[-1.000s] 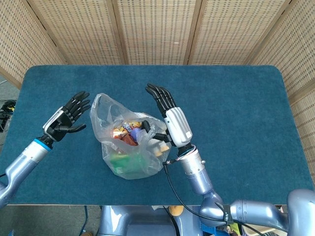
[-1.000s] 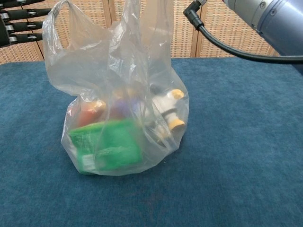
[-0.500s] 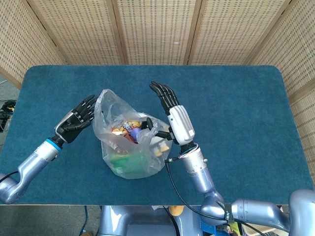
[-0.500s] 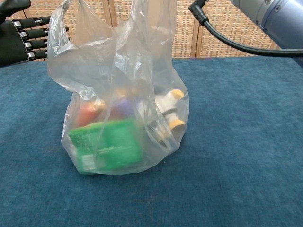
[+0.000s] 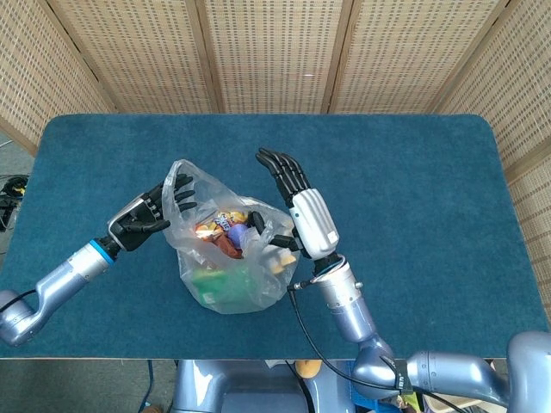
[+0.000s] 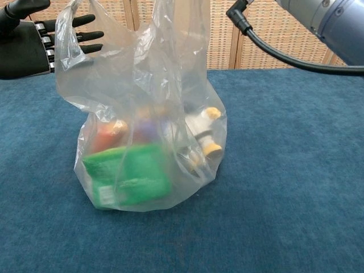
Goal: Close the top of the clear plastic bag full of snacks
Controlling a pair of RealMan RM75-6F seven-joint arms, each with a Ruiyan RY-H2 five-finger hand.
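1. Fingers (image 5: 177, 191) of the left hand (image 5: 148, 217) are spread apart, reaching against the one clear plastic bag (image 5: 225, 249)'s left handle.
2. Right hand (image 5: 297, 206) stands with fingers straight and apart beside the bag's right rim, thumb hooked in the right handle, holding it up.
3. One bag of snacks (image 6: 128, 173) sits near the counter (image 5: 413, 189)'s front edge, mouth open.

Bright, even light with soft shadows; both views sharp, with mild glare on plastic.
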